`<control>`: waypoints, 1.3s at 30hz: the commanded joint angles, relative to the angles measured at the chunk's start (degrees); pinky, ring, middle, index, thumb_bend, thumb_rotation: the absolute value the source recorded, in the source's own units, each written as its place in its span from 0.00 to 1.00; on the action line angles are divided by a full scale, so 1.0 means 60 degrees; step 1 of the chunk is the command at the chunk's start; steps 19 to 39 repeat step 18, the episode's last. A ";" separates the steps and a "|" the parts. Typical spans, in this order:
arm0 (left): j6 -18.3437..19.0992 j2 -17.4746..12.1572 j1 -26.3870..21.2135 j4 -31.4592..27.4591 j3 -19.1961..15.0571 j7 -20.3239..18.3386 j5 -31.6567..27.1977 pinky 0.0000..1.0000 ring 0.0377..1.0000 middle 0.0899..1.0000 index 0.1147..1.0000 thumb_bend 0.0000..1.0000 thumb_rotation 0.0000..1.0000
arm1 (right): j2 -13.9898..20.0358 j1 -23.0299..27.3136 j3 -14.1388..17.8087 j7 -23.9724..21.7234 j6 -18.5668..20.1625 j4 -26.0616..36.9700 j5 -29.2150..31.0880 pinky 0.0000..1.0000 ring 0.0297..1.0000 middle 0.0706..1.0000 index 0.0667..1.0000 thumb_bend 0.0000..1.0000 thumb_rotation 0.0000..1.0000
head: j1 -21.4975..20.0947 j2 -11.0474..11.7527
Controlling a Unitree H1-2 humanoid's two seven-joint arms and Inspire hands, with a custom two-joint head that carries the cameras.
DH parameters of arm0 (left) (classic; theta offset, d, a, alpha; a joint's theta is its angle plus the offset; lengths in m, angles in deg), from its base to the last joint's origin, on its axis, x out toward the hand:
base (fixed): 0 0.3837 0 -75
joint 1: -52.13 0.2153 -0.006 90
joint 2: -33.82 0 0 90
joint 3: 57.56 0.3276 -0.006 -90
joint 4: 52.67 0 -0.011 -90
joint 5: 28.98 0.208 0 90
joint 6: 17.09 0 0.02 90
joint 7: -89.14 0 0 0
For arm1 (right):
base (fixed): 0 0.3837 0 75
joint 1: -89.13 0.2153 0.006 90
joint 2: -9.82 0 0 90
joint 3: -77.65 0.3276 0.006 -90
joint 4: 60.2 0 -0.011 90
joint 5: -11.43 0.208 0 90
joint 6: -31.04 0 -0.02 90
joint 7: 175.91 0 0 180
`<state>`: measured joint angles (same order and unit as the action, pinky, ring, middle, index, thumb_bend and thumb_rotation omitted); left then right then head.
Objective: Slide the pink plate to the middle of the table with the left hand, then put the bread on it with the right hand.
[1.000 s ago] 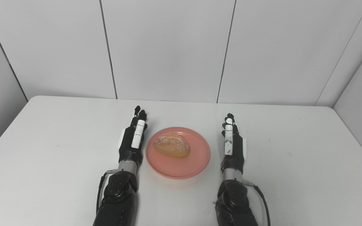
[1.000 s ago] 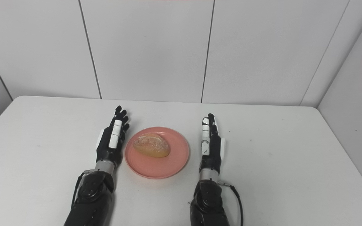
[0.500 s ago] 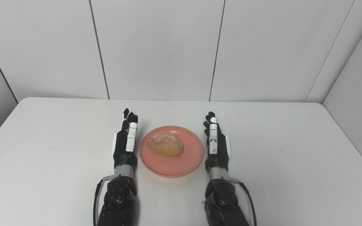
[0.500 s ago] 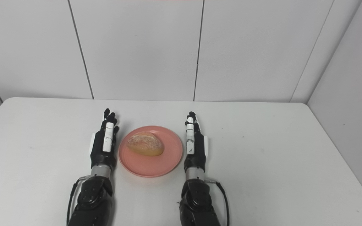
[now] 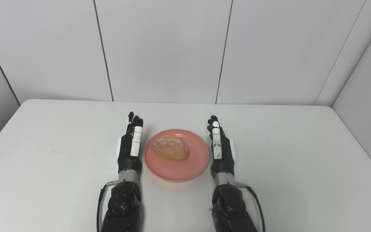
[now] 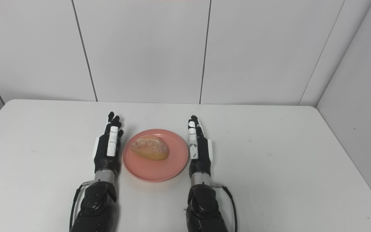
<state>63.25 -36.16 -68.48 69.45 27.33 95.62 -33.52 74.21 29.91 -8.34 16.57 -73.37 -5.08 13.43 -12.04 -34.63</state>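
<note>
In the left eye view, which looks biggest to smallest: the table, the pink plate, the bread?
1. table, by far the largest.
2. pink plate.
3. bread, lying on the plate and covering only part of it.

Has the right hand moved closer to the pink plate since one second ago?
Yes. The right hand has moved left toward the pink plate; the gap at the plate's right rim has nearly closed. The bread lies on it.

Bread lay on the pink plate mid-table; the left hand and right hand flanked it, fingers straight, empty.
</note>
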 commanded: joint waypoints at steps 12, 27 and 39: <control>0.0290 0.0060 0.0075 -0.0039 -0.0033 0.0047 -0.0062 1.00 1.00 1.00 1.00 0.85 0.85 | 0.0127 -0.0401 0.0218 0.0042 0.0407 -0.0197 0.0160 1.00 0.92 0.90 0.89 0.81 1.00 | 0.0054 0.0057; 0.0337 0.0033 0.0064 -0.0038 -0.0026 0.0016 -0.0095 1.00 1.00 1.00 1.00 0.85 0.85 | 0.0122 -0.0387 0.0246 0.0013 0.0348 -0.0296 0.0217 1.00 0.93 0.90 0.90 0.81 1.00 | 0.0102 0.0084; 0.0337 0.0033 0.0064 -0.0038 -0.0026 0.0016 -0.0095 1.00 1.00 1.00 1.00 0.85 0.85 | 0.0122 -0.0387 0.0246 0.0013 0.0348 -0.0296 0.0217 1.00 0.93 0.90 0.90 0.81 1.00 | 0.0102 0.0084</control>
